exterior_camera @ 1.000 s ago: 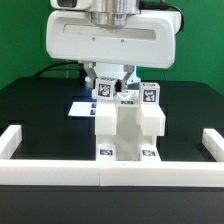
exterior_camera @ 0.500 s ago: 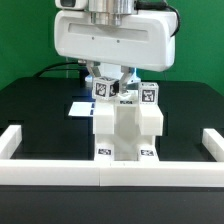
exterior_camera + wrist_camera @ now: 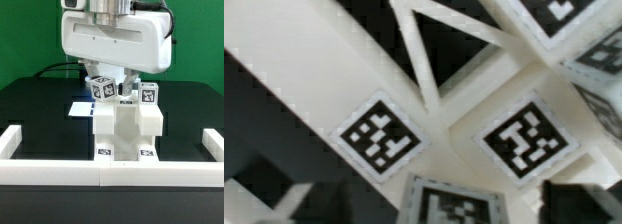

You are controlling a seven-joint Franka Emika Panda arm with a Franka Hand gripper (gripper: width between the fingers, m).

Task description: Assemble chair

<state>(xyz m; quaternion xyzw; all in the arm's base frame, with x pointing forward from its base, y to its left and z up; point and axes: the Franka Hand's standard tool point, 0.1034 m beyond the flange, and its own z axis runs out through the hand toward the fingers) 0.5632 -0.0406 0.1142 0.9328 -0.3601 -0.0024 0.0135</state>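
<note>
Though fingers partly hidden, end effector (image 3: 112,84) apparently open above chair (image 3: 128,128); tagged part tilted beneath.

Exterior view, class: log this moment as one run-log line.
stage: chair assembly | gripper: directly above chair's top parts | fingers: partly hidden | chair: upright against front border rail

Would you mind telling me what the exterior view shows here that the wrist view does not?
Only the exterior view shows the whole chair standing on the black table behind the white border rails, with the gripper above it. Only the wrist view shows the tags' patterns close up. Both show the chair's white, tagged parts.
</note>
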